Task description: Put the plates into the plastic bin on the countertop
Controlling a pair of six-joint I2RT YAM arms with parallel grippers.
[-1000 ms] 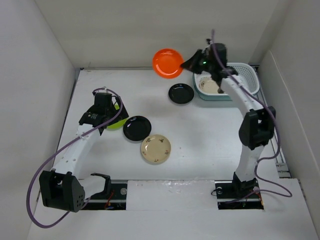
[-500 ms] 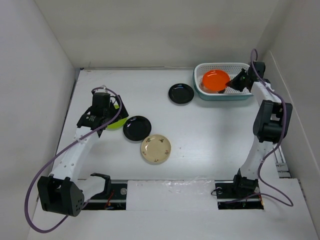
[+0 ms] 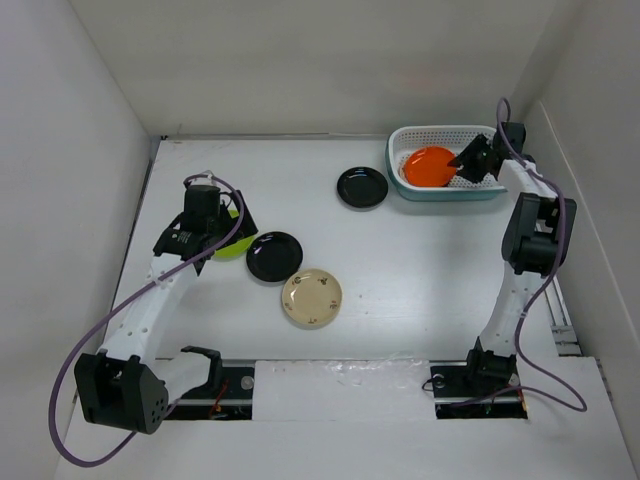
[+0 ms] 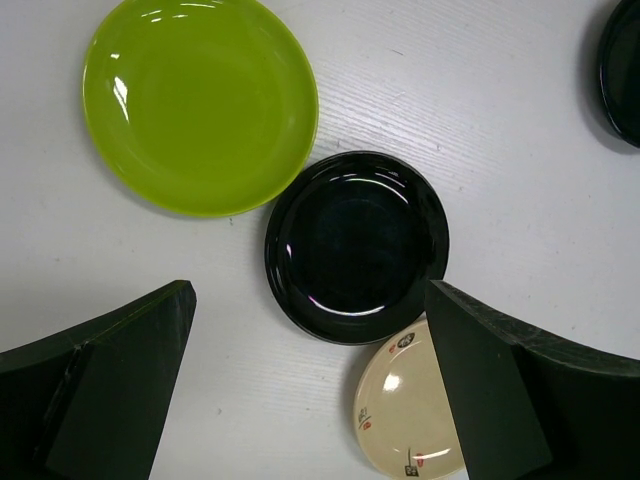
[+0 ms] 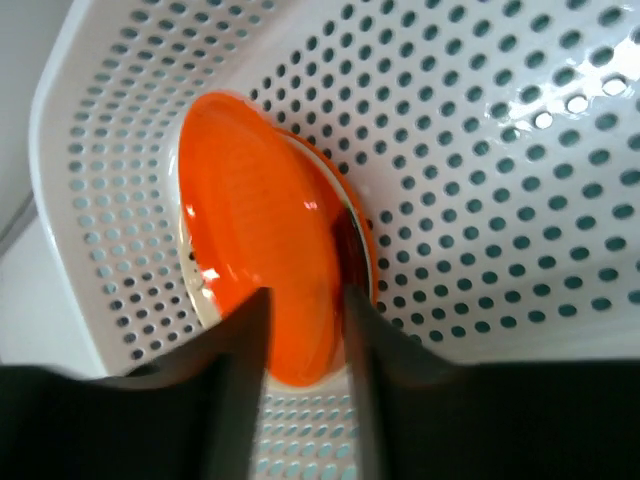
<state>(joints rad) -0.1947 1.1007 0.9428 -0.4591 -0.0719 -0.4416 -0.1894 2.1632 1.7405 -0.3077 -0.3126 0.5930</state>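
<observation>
Orange plate [image 3: 430,166] settled flatter in bin [image 3: 440,133]; right jaws straddle its stiff, probably slick rim, grip unclear; left jaws spread.

Orange plate [image 3: 430,166] inside bin [image 3: 440,131]; lime plate [image 4: 200,100], black plate [image 4: 357,245], cream plate [image 3: 311,298] on countertop [image 3: 420,260].

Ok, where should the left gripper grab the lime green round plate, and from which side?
Probably its raised rim, from above, one finger inside and one outside. The lime green round plate lies flat on the white countertop, and the glossy black round plate crowds one edge, so take the opposite, free edge.
</observation>
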